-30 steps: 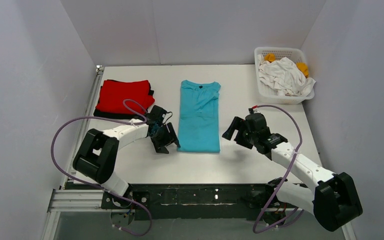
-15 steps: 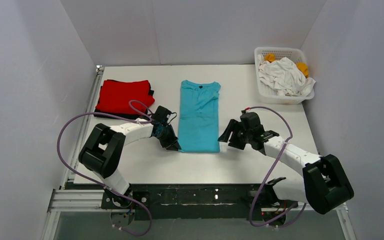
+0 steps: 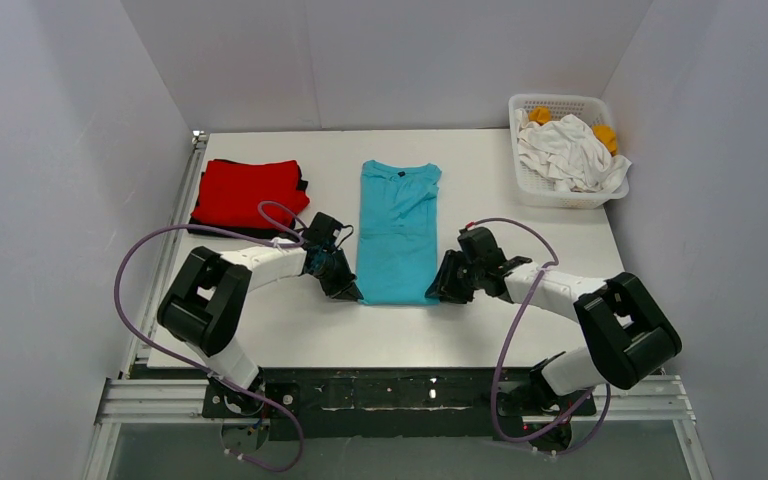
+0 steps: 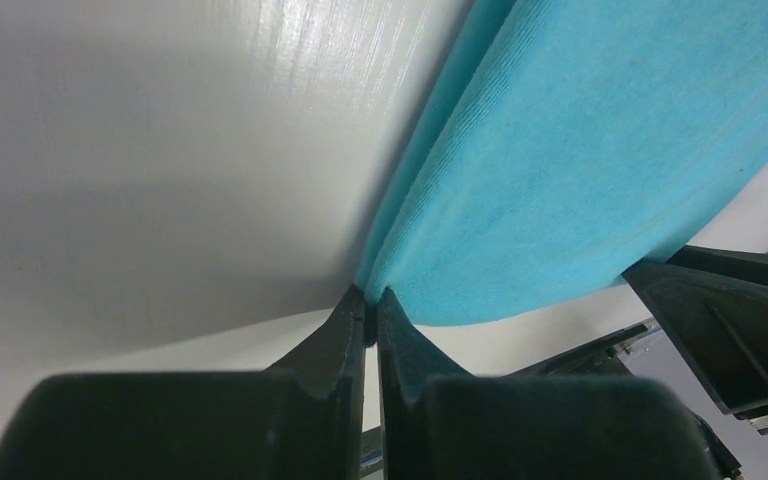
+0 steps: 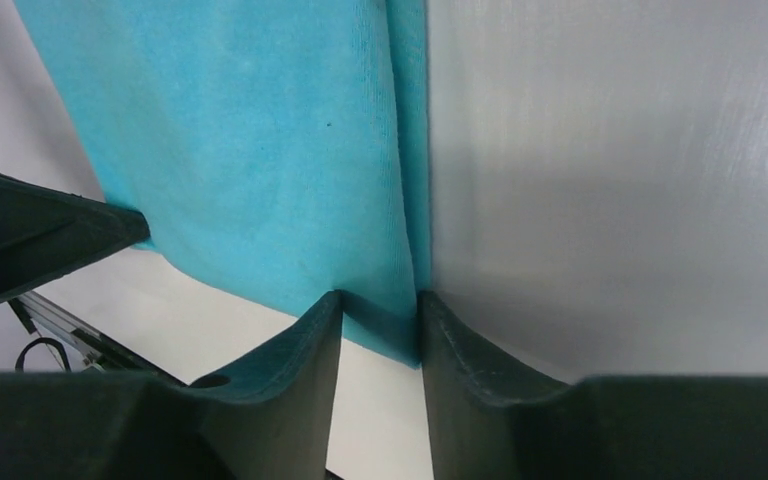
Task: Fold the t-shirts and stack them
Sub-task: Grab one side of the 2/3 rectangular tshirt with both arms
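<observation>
White table (image 3: 480, 190), glossy, with soft sheen and faint shadows under even overhead light. Plain pale grey back wall (image 3: 380, 60), left wall (image 3: 50, 200) and right wall (image 3: 720, 200) box it in closely. Aluminium rail (image 3: 173, 230) runs along the table's left edge; black bar (image 3: 400, 390) along the front edge. No windows in view.

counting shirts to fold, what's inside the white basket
Crumpled white cloth fills the white basket, with orange cloth at its back and right. Anything beneath them is covered.
</observation>
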Tool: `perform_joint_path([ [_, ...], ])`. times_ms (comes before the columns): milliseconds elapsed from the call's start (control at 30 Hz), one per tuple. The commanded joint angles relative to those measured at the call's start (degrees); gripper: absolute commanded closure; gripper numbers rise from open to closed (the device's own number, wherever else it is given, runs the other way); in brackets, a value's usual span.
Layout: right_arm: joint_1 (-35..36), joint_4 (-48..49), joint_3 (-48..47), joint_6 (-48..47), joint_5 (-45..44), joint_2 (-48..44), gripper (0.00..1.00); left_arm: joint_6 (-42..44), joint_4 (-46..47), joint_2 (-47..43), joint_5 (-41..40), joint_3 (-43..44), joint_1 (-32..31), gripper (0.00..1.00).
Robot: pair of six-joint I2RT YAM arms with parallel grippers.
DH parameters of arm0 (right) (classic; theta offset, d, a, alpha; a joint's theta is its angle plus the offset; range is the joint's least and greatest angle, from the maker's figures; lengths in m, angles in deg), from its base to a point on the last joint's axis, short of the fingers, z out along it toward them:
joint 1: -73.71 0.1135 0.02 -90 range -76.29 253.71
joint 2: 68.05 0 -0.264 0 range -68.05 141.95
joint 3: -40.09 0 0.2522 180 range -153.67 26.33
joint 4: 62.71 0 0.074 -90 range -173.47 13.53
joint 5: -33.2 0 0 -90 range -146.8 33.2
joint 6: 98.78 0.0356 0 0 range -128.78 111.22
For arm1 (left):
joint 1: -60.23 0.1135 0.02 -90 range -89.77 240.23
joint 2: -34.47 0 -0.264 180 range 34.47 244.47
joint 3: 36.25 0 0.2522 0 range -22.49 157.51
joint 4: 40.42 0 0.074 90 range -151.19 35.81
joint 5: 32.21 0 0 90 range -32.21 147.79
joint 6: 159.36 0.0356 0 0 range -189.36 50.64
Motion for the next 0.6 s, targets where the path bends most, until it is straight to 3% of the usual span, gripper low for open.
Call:
perform_joint_path([
  [0,1.4,-0.2,-0.8,0.9,-1.0,1.7,0.63,1.5,-7.7,2.7,-6.2,-3.8,-0.7,1.0],
  [333,4.5,-8.6,-0.3,0.4,-6.0,0.1,0.63,1.1,-9.1,1.3,-7.3,-5.2,-0.7,1.0],
  [567,6.1,-9.2,1.1,1.0,-6.7,-0.6,0.64,1.2,-9.4,0.0,-7.9,-6.3,-0.7,1.0],
])
